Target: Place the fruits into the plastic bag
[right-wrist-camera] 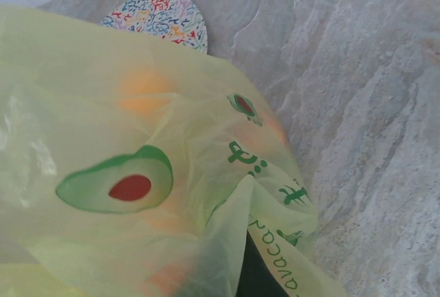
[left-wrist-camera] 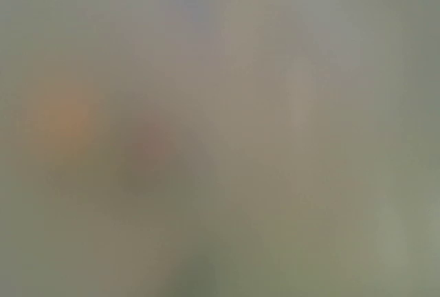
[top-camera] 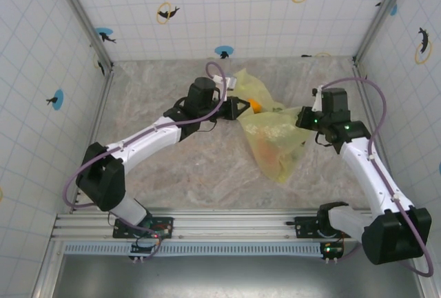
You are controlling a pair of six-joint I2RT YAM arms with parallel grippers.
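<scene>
The left end effector is clenched on the left rim of the plastic bag, with an orange fruit just beside it at the bag's mouth. The right end effector is clenched on the bag's right rim. The bag sags between them onto the counter.
</scene>
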